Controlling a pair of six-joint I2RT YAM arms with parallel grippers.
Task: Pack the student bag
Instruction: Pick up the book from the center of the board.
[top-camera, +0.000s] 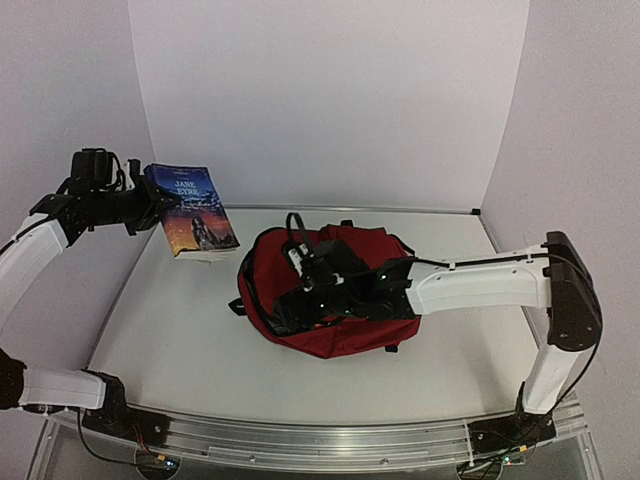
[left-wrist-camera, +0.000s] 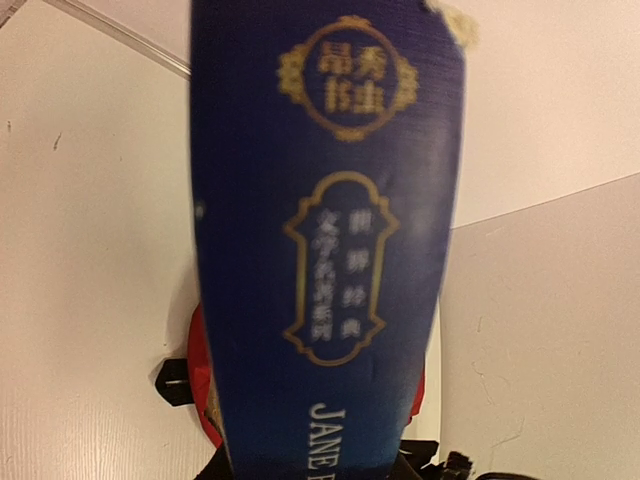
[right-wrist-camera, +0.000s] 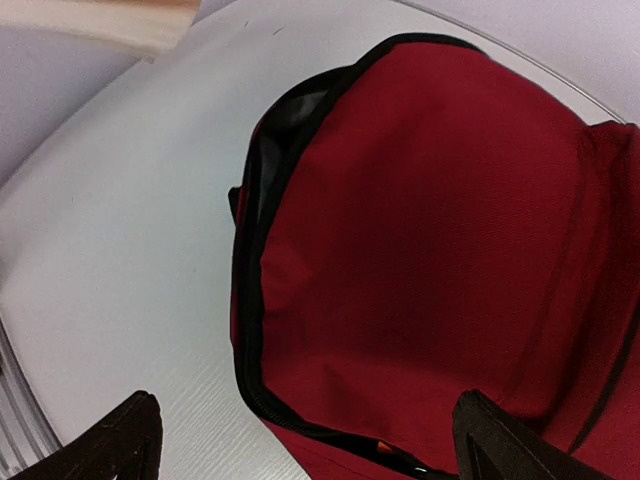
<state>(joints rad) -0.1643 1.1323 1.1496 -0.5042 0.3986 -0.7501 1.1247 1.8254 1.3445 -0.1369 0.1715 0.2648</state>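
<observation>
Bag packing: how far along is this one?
Done: the bag lies on the table, zip gaping. In hand: the left fingers hold a book up, away from the bag; the right fingers spread open over it. Left: putting the book in; nothing visibly packed yet.

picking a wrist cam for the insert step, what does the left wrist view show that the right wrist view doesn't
Left wrist only: the book's blue spine close up, with gold emblems and the start of its title. It hides most of the bag.
Right wrist only: the bag's zipped edge gaping a little, with grey lining inside, and the open right gripper.
Both: the red bag, the white table and the book, though the right wrist view catches only a corner of its page edge.
</observation>
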